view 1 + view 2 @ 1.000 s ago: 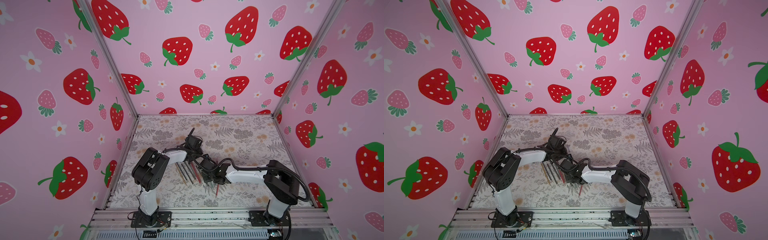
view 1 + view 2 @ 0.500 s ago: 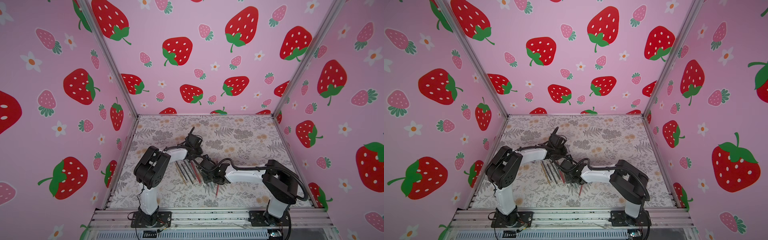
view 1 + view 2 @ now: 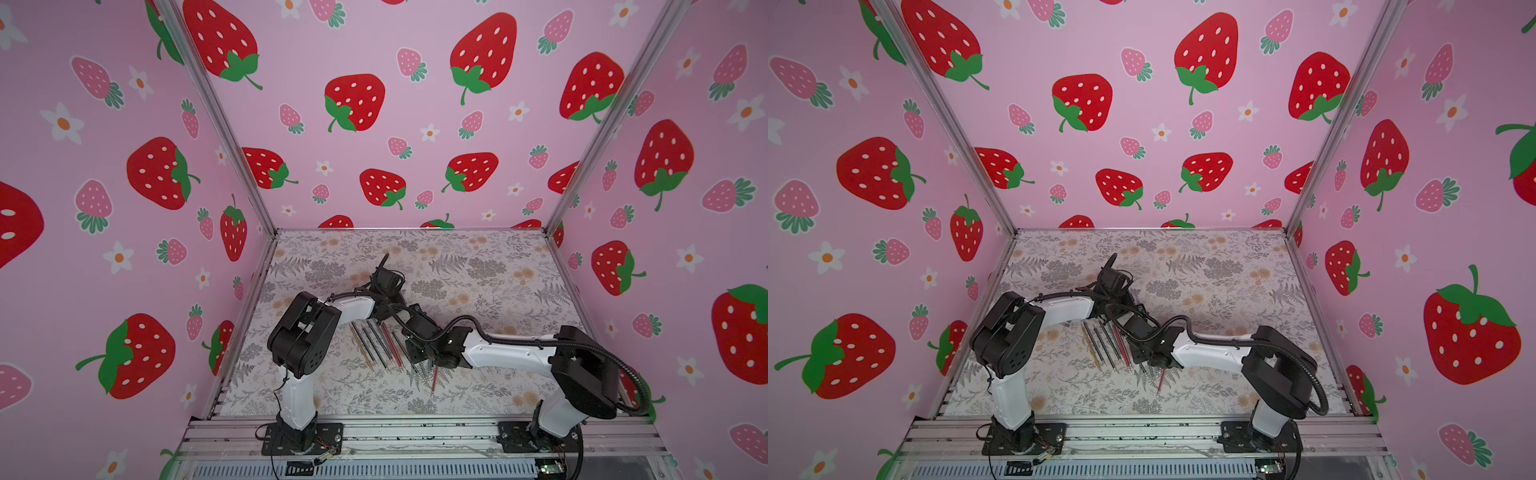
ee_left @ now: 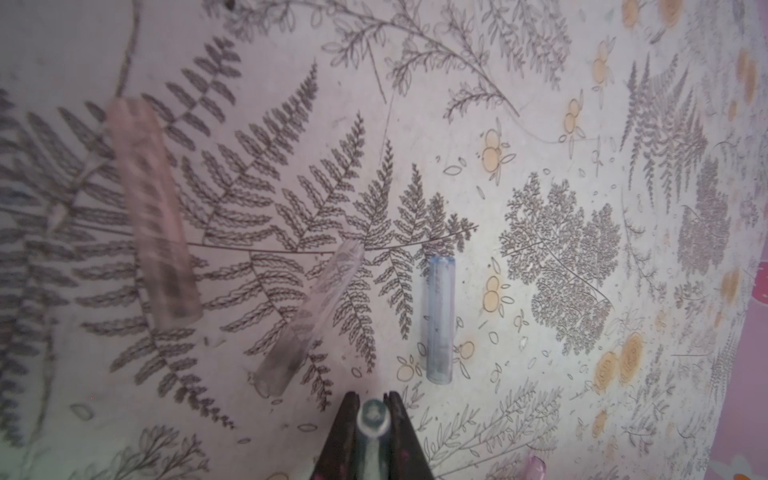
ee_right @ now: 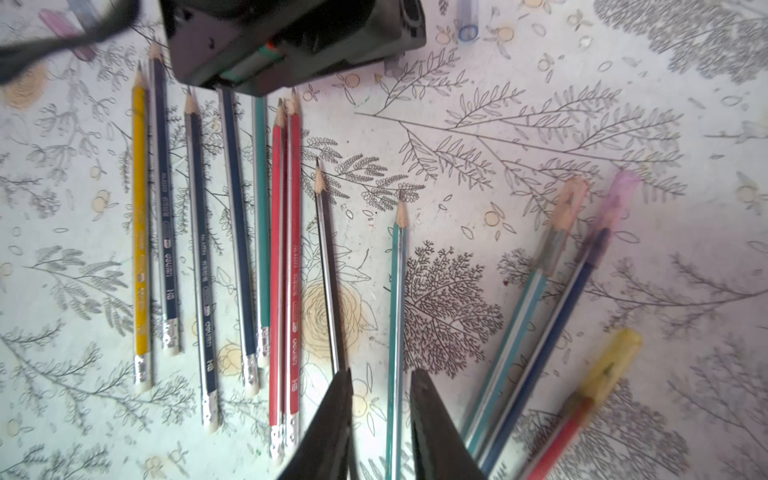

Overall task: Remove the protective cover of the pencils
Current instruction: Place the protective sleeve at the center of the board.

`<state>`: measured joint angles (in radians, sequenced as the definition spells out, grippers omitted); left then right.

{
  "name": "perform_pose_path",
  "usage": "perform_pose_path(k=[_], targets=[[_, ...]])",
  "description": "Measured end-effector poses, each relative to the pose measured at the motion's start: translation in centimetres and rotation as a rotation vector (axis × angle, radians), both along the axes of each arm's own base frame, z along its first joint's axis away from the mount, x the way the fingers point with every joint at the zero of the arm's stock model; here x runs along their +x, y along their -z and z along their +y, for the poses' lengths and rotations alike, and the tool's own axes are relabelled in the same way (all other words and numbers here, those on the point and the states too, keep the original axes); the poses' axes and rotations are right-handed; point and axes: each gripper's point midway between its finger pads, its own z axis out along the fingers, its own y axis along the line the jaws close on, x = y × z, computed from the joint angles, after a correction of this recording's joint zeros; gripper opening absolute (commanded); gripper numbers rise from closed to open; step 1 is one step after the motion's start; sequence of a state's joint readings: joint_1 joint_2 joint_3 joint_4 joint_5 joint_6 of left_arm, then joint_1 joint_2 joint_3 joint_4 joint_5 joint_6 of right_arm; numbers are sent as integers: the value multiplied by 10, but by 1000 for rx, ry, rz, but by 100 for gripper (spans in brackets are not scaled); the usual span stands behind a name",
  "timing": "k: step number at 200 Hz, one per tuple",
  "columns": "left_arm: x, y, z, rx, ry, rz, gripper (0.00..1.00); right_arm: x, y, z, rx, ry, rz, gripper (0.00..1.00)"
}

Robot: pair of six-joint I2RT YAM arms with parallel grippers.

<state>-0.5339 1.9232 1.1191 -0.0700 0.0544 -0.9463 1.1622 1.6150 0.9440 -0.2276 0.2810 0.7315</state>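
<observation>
Nearest you, near the middle of the worktop, your right gripper (image 5: 382,376) has just let go. Its jaws now stand apart, and a teal pencil (image 5: 396,311) lies on the floral worktop (image 3: 478,266) between them with its sharpened tip bare.

On one side of it, the other pencils (image 5: 237,232) lie in a loose row: yellow, navy, teal, red and black. Every tip you can see is uncovered, though the left arm hides a couple of them. On the other side, three capped pencils (image 5: 555,328) fan out. They are blurred, and each has a see-through cover on its tip: peach, purple and yellow.

Just beyond the row, your left gripper (image 4: 373,397) is closed on a pale cover (image 4: 373,417), seen end-on between its jaws.

Farther out, three loose covers lie apart on the worktop: a pink cover (image 4: 151,216), a clear cover (image 4: 309,316) and a blue cover (image 4: 439,320). Behind them the worktop runs back to a pink wall (image 3: 291,54) printed with strawberries.

This looks like a cover freshly pulled off, with the pencil released and the cover still held. You would probably drop that cover beside the loose ones next, then go for the three capped pencils. Most of the job appears done.
</observation>
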Motion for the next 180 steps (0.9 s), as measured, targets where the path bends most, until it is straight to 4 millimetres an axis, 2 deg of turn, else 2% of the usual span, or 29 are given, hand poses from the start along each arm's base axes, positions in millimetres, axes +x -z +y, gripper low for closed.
perform_pose_path(k=[30, 74, 106, 126, 180], targets=[[0, 0, 0, -1, 2, 0, 18, 1, -7, -15, 3, 37, -33, 27], [0, -2, -2, -7, 5, -5, 22, 3, 5, -33, -39, 97, -30, 26], [-3, -2, 1, -5, 6, -3, 23, 6, 10, -38, -50, 127, -23, 25], [-5, -1, 2, -5, 6, -2, 22, 7, 15, -39, -59, 137, -16, 20], [-11, -10, 5, -15, 7, -15, 23, 9, 29, -45, -97, 149, 4, 20]])
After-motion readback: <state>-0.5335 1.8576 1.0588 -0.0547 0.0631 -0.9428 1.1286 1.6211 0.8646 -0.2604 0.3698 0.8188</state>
